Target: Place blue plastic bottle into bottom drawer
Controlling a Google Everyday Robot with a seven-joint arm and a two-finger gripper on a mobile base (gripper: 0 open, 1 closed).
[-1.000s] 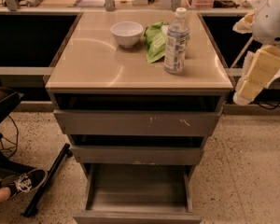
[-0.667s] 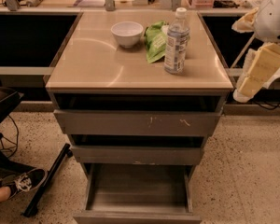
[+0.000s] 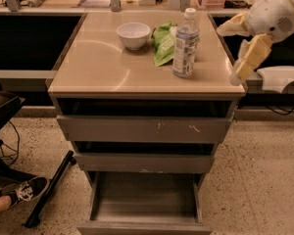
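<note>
Camera view.
First speaker: "Where is the bottle point(image 3: 185, 43)?"
Second speaker: "Upright near the worktop's point(image 3: 103, 70) right edge, just beside a green bag point(image 3: 161, 44), with a bowl point(image 3: 133, 35) further left. It looks untouched."
First speaker: "And the gripper point(image 3: 226, 57)?"
Second speaker: "Just off the right edge, empty, fingers spread, seemingly ready to reach in. The bottom drawer point(image 3: 144, 199) is pulled out below the front edge to receive the bottle."

Claw point(image 3: 233, 54) hangs right of blue plastic bottle point(image 3: 185, 45) — bottom drawer point(image 3: 144, 200) open.
</note>
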